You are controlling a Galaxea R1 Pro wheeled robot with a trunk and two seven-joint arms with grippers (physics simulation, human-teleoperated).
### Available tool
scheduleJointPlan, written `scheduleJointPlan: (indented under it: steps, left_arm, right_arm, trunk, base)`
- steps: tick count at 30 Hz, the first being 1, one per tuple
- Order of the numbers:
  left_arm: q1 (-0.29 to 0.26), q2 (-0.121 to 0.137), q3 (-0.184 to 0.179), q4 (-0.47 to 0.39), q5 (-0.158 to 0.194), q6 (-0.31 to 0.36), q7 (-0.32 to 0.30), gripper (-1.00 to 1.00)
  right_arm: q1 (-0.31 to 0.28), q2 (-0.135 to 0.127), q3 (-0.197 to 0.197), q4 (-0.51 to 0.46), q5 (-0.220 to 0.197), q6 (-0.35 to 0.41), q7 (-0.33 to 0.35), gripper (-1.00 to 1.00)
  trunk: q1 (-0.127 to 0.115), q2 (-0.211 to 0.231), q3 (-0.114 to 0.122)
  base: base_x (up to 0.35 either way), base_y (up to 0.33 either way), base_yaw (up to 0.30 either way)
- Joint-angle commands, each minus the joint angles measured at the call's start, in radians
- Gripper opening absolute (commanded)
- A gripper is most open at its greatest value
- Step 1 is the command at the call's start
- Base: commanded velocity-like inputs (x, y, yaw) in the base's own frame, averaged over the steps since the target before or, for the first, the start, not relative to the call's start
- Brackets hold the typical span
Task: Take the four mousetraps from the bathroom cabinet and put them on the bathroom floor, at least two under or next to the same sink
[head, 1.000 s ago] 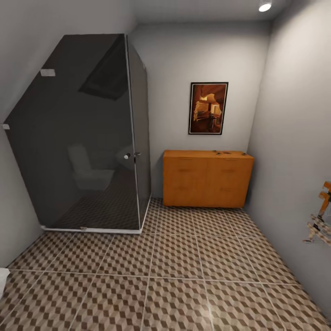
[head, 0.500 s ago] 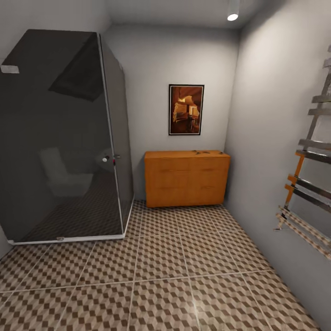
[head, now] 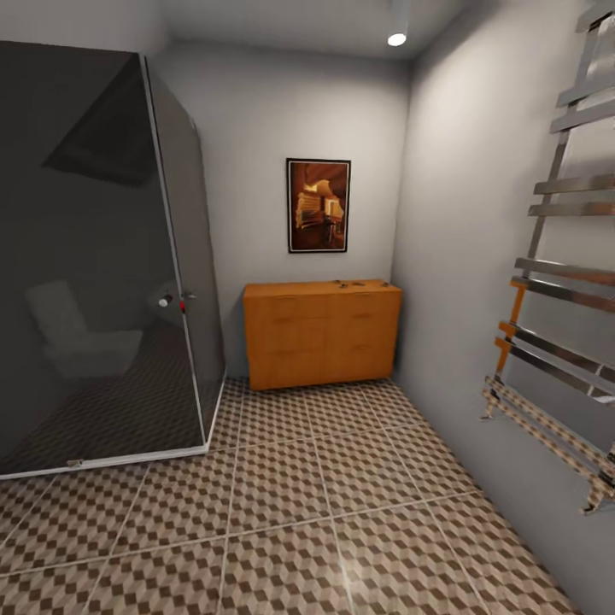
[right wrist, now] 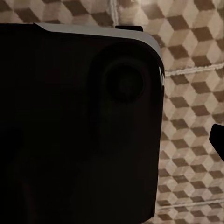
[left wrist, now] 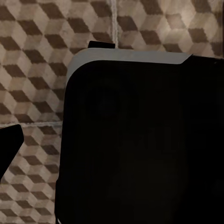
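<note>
The orange-brown cabinet [head: 320, 335] stands against the far wall, its doors and drawers shut. Small dark bits on its flat top look like the mousetraps [head: 348, 283], too far off to make out singly. The cube-patterned bathroom floor [head: 342, 478] stretches from me to the cabinet. The sink is out of view. In the left wrist view a dark fingertip [left wrist: 9, 145] shows at the picture's edge over the tiles, beside my dark body [left wrist: 140, 140]. The right wrist view has a like fingertip [right wrist: 217, 138]. Neither view tells how the jaws stand.
A dark glass shower enclosure [head: 94, 256] fills the left side, reaching almost to the cabinet. A chrome towel rail [head: 555, 325] juts from the right wall. A framed picture [head: 318, 205] hangs above the cabinet. The tiled strip between shower and right wall leads to the cabinet.
The whole head view has swung to the right: the camera moved. The cabinet and shower now sit further left in the picture, and more of the towel rail shows.
</note>
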Motion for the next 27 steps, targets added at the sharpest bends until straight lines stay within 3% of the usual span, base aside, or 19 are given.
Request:
scheduleJointPlan:
  steps: [1, 27]
  left_arm:
    - [0.000, 0.000, 0.001, 0.000, 0.010, -0.001, -0.001, 1.00]
    - [0.000, 0.000, 0.000, 0.000, 0.013, 0.003, -0.005, 1.00]
  right_arm:
    - [0.000, 0.000, 0.000, 0.000, 0.000, -0.003, 0.000, 1.00]
    - [0.000, 0.000, 0.002, 0.000, 0.001, -0.002, 0.000, 1.00]
  trunk:
    - [0.000, 0.000, -0.001]
    - [0.000, 0.000, 0.000]
  base:
    - [0.224, 0.000, -0.047]
    - [0.306, 0.000, -0.008]
